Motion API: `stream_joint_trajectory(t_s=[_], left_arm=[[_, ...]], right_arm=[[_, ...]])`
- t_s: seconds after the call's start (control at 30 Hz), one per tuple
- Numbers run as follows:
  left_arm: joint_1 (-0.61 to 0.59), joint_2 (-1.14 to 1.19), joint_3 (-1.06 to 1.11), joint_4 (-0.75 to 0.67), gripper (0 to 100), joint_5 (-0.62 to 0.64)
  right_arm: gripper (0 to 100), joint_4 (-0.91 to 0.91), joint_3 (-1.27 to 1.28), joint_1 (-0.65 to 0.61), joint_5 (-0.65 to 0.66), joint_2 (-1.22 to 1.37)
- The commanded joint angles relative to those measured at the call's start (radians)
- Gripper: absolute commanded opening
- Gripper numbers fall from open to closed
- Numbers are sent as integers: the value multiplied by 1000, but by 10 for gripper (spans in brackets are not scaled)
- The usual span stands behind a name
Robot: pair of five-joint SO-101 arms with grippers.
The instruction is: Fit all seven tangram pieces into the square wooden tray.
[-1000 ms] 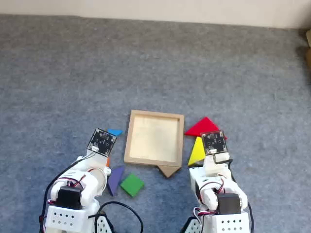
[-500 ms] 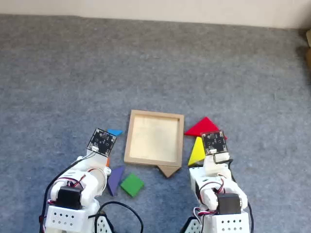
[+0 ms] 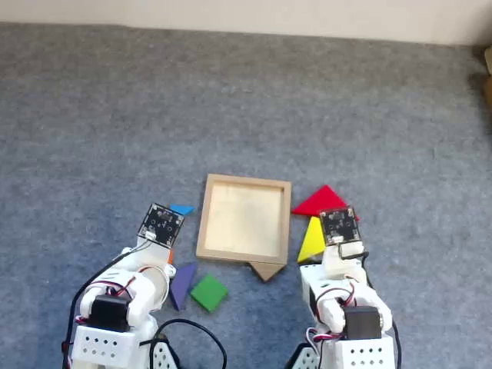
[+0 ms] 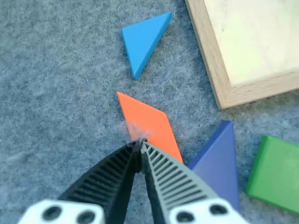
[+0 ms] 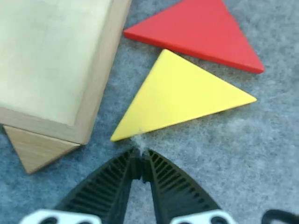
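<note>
Found both clenched, empty: left gripper (image 4: 140,143) over orange parallelogram (image 4: 148,125); right gripper (image 5: 140,152) beside yellow triangle (image 5: 182,95), 3 o'clock of wooden tray (image 3: 286,223). Recommend opening wide, straddling opposite edges.

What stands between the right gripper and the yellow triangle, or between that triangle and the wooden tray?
Nothing visible. The shut right gripper sits at a corner of the yellow triangle. Only bare carpet lies between that triangle and the tray; the red triangle lies beside it, not between.

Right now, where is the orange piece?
In the left wrist view, the orange piece lies left of the tray, between the blue triangle and purple triangle.
</note>
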Motion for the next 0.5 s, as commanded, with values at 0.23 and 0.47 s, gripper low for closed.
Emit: stream_joint_trajectory(t_s=[0.23, 0.47], left_arm=[[-13, -31, 19, 3, 5, -9], [-13, -31, 19, 3, 5, -9]], right_arm=[[12, -110, -73, 329, -5, -21], [12, -114, -242, 318, -3, 5]])
